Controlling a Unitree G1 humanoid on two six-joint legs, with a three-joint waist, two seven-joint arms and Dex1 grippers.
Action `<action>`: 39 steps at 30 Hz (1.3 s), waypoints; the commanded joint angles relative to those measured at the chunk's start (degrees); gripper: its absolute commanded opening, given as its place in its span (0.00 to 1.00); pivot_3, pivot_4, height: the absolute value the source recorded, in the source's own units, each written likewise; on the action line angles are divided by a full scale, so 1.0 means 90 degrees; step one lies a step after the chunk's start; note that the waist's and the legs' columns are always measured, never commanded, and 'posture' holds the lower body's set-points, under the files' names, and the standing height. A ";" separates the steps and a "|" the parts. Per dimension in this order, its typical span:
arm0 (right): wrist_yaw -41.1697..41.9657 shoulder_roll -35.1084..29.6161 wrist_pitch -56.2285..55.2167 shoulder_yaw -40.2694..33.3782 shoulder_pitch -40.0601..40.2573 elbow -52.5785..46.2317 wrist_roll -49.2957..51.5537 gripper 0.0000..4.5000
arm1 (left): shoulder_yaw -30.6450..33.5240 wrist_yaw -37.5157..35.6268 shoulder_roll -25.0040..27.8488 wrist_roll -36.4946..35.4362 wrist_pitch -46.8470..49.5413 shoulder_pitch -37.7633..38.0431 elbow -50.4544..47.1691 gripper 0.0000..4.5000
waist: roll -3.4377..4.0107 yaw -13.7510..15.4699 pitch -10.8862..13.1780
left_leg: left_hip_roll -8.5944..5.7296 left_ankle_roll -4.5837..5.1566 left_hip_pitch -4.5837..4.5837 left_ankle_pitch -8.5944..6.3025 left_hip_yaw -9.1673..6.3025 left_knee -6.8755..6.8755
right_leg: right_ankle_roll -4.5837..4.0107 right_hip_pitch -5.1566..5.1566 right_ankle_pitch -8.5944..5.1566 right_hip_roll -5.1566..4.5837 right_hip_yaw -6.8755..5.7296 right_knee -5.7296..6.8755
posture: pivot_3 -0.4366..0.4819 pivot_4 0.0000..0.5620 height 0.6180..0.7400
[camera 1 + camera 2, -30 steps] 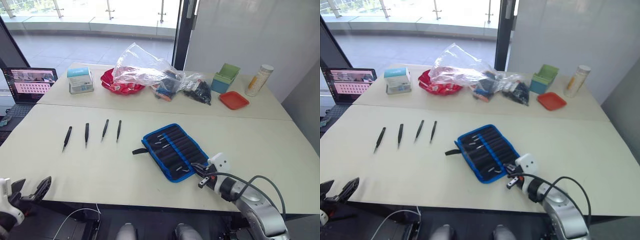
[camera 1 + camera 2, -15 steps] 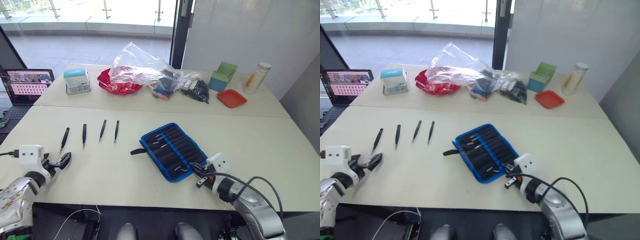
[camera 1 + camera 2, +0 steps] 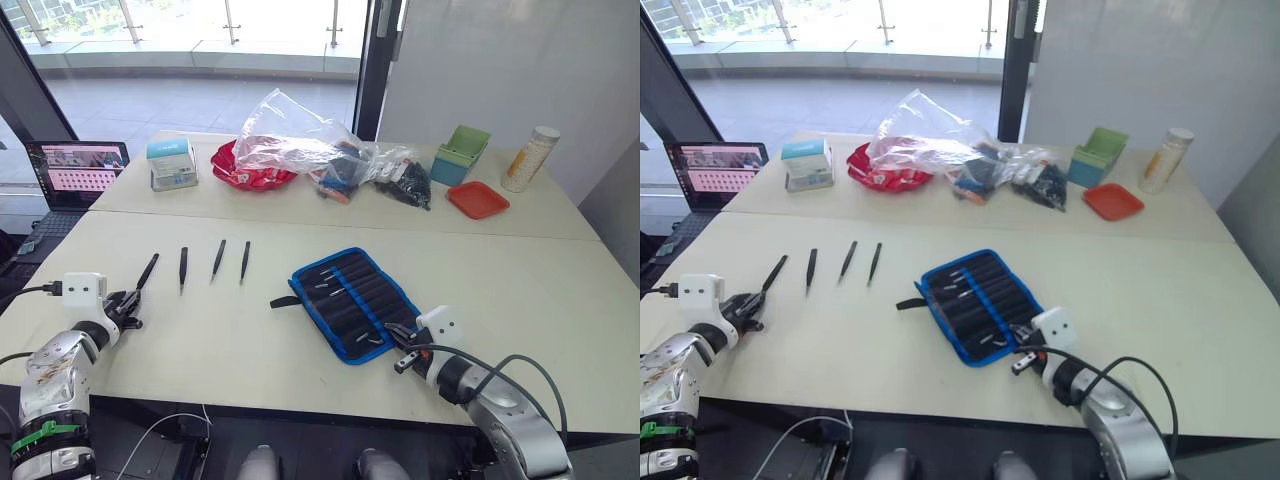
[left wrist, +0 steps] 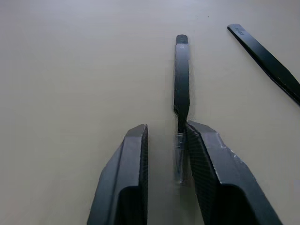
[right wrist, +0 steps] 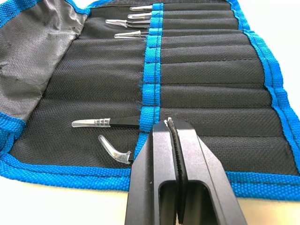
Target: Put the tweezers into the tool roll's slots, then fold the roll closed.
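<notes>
My left hand (image 4: pixel 165 154) is lying unclenched around the leftmost tweezers' (image 3: pixel 147 271) tip on the table (image 3: pixel 520 270); I should centre them before pinching. My right hand (image 5: pixel 171 136), clenched and empty, is pinning the roll (image 3: pixel 350 297).

Four tweezers (image 3: pixel 213 258) lay in a row toward the table's (image 3: pixel 520 270) left edge, the tool roll (image 3: pixel 352 302) open near the front edge, right of them. A laptop (image 3: pixel 78 169) sat beyond the left edge.
</notes>
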 commanded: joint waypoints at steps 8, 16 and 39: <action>0.0044 0.0050 0.0103 0.0164 0.0040 -0.0052 -0.0019 0.00 | -0.0128 -0.0282 0.0093 -0.0121 -0.0130 -0.0125 -0.0011 0.01 | -0.0001 -0.0026 0.0000 | 0.0002 0.0000 -0.0002 0.0000 -0.0001 0.0000 | 0.0000 -0.0001 0.0000 0.0001 -0.0001 0.0000 | 0.48 0.27 0.81; 0.0097 0.0034 0.0103 0.0165 -0.0049 0.0035 -0.0018 0.00 | -0.0096 -0.0061 0.0210 -0.0581 0.0652 -0.0444 -0.1862 0.01 | -0.0060 -0.0049 0.0013 | 0.0011 -0.0001 -0.0022 0.0000 -0.0006 -0.0001 | -0.0001 -0.0016 0.0001 0.0007 -0.0006 0.0000 | 0.48 0.27 0.81; -0.0076 0.0135 -0.0033 0.0150 -0.0297 0.0305 -0.0154 0.00 | -0.3988 -0.1954 -0.0303 -0.1387 0.4350 -0.2399 -0.3622 0.01 | -0.0034 -0.0226 0.0025 | 0.0007 0.0000 -0.0027 0.0000 -0.0015 -0.0003 | -0.0001 -0.0019 0.0000 0.0021 0.0010 -0.0002 | 0.48 0.27 0.81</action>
